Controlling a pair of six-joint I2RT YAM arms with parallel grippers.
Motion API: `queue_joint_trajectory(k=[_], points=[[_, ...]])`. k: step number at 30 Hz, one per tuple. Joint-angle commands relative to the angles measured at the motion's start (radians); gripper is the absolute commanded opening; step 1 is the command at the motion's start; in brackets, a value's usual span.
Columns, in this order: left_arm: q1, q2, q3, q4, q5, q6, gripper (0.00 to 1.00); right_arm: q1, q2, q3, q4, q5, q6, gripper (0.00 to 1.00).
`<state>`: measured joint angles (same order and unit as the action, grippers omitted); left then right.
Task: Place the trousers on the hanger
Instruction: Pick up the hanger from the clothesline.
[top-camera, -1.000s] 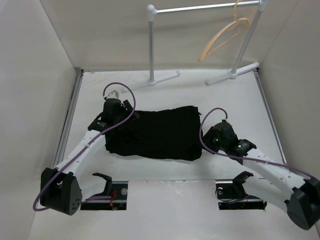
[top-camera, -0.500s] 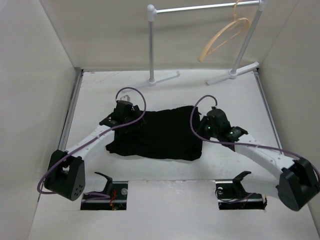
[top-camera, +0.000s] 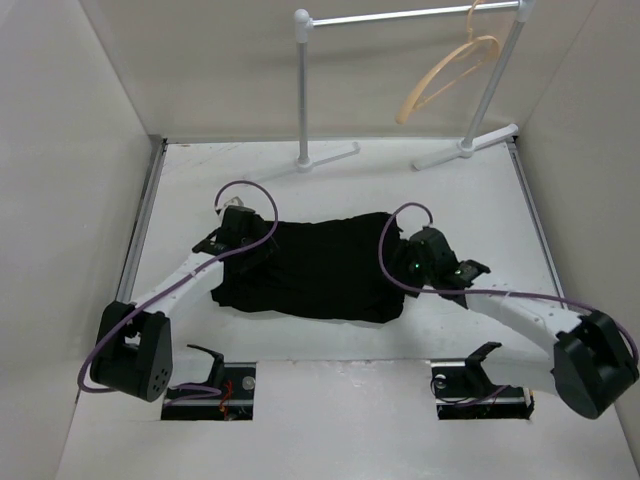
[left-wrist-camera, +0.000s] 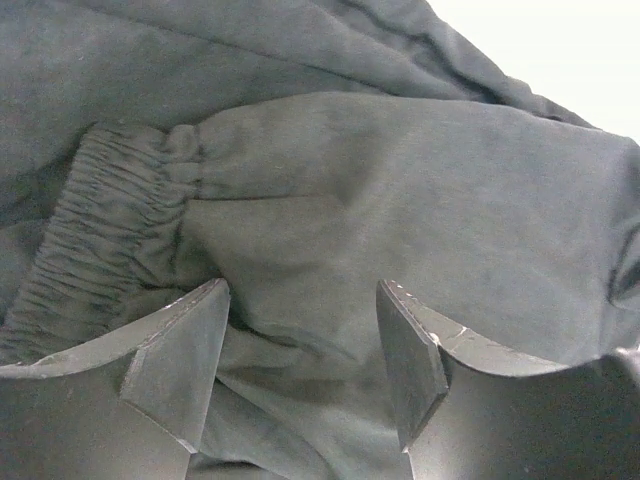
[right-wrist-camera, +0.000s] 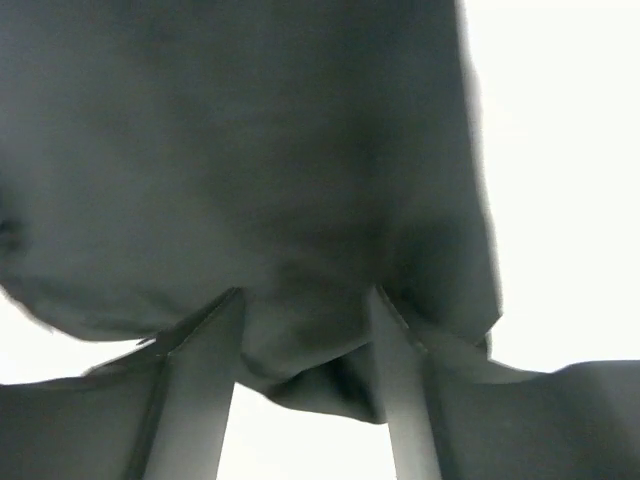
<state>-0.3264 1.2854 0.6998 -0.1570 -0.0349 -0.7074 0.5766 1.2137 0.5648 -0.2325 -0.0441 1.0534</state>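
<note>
The left gripper (left-wrist-camera: 300, 295) stands parted, its fingers just above the black trousers (top-camera: 320, 265) beside an elastic-gathered band, with cloth lying beneath them. The right gripper (right-wrist-camera: 305, 295) is likewise released, its fingers astride a fold at the trousers' right edge. The trousers lie folded on the white bench (top-camera: 430, 200). The tan hanger (top-camera: 450, 70) hangs from the white rail (top-camera: 400, 17) at the far right, well apart.

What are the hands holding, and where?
Nothing looks gripped: left gripper open over the trousers at an elastic band, right gripper open at their edge.
</note>
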Motion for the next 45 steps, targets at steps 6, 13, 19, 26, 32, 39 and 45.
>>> queue_joint_trajectory(k=[6, 13, 19, 26, 32, 39, 45], points=[[-0.016, -0.069, 0.225, -0.119, -0.071, 0.055, 0.55, -0.134, -0.197, 0.348, -0.208, 0.007, -0.208, 0.62], [-0.125, 0.040, 0.400, -0.208, -0.105, 0.131, 0.19, -0.306, 0.033, 0.863, -0.180, -0.022, -0.441, 0.13], [-0.194, 0.046, 0.397, -0.204, -0.129, 0.131, 0.23, -0.421, 0.301, 1.219, -0.134, -0.069, -0.454, 0.64], [-0.202, 0.012, 0.336, -0.194, -0.129, 0.118, 0.29, -0.458, 0.527, 1.472, -0.114, -0.169, -0.432, 0.71], [-0.216, 0.022, 0.308, -0.187, -0.134, 0.100, 0.30, -0.455, 0.618, 1.564, -0.056, -0.266, -0.417, 0.58], [-0.219, 0.026, 0.288, -0.174, -0.134, 0.082, 0.30, -0.455, 0.618, 1.563, -0.011, -0.290, -0.385, 0.27], [-0.220, 0.029, 0.288, -0.162, -0.129, 0.072, 0.31, -0.455, 0.577, 1.569, 0.025, -0.338, -0.385, 0.17]])
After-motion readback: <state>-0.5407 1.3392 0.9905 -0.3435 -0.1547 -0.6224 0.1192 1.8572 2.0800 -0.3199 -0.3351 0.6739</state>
